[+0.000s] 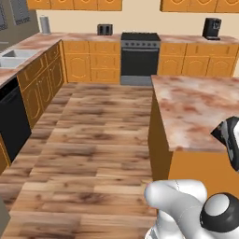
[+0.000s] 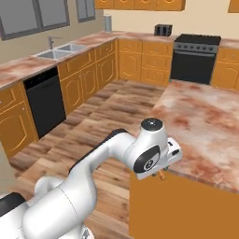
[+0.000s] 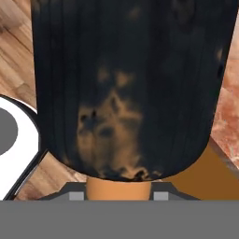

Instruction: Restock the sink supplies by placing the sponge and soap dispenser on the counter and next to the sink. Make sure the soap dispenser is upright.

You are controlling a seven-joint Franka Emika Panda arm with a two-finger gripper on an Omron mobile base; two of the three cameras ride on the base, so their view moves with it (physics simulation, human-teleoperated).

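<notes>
**Pincer** (image 3: pixel 119 193): closed narrowly on the tan neck of the soap dispenser (image 3: pixel 126 84). One grey fingertip (image 3: pixel 77 196) sat at each side of the neck.

**Soap dispenser:** a dark, ribbed body mottled with tan blotches, very close to the hand camera. In the right base view only a small orange piece of it showed beneath the hand. Whether it hung upright or tilted could not be told.

**Arm** (image 2: pixel 100 161): white with dark joints. It rose from the base, reached forward and folded at the wrist. The hand pointed downward at the near edge of the island bench (image 2: pixel 205 116).

**Island bench:** cream stone mottled reddish-brown, over orange cabinet sides. The held dispenser was at its near corner, above the edge and partly over the wooden floor (image 1: pixel 93 140).

**Sink bench** (image 2: pixel 18 67): same stone top, along the left wall, across the floor and well apart from the pincer.
- The double-basin sink (image 2: pixel 60 50) was set into it.
- A grey faucet (image 2: pixel 51 42) stood behind the sink, under the windows (image 2: pixel 32 16).
- A black dishwasher (image 2: pixel 44 105) was fitted below it.

**Far wall:**
- A black stove (image 1: pixel 140 58) stood between orange cabinets.
- A toaster (image 1: pixel 104 29) was to the left of the stove.
- A coffee machine (image 1: pixel 211 28) was to the right of the stove.
- A grey cylinder (image 1: pixel 45 24) stood in the corner.
</notes>
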